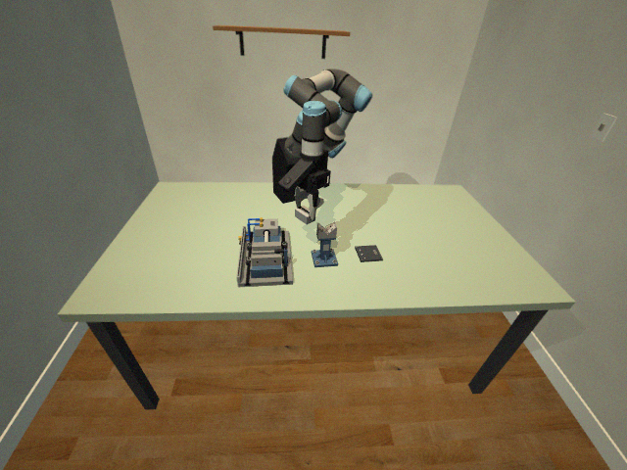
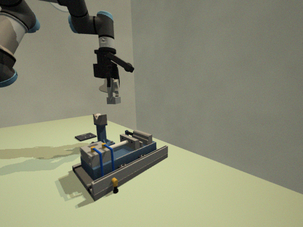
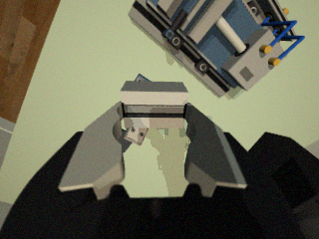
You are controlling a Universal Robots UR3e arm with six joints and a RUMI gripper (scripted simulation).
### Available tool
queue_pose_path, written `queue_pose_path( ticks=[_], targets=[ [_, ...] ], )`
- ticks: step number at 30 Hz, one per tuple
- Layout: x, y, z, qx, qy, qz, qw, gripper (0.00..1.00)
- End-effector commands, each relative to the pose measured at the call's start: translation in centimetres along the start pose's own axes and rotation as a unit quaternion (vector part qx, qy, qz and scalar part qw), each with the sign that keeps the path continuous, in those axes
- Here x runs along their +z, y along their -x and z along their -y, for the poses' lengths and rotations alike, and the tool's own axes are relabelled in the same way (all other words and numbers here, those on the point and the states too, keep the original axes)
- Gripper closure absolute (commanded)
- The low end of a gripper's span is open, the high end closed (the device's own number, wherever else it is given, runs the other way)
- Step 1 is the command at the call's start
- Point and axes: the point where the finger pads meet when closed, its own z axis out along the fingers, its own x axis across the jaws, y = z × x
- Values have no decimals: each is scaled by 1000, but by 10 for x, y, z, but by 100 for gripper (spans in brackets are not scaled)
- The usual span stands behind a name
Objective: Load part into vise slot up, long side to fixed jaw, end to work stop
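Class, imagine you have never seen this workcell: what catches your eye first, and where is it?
First, the gripper high above the table, its fingers shut on the grey part. Below it stands the empty V-block on its blue post. Nearer the camera sits the open vise.

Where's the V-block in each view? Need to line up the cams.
Top: V-block on its blue post, centre of the table, between vise and infeed plate, just below the claw.
Exterior: left of centre, behind the vise, below the claw holding the part.
Wrist: mostly hidden; a sliver shows under the held part, between the fingers.
Shared landmark: the vise's blue hoses.
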Motion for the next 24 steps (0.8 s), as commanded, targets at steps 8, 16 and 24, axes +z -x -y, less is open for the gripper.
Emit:
queue_pose_path(
  ticks=[8,16,24],
  targets=[
    [0,-5,15,-46,0,0,999,100],
    [0,-8,23,-73,0,0,997,100],
    [0,-12,34,-109,0,0,994,100]
  ],
)
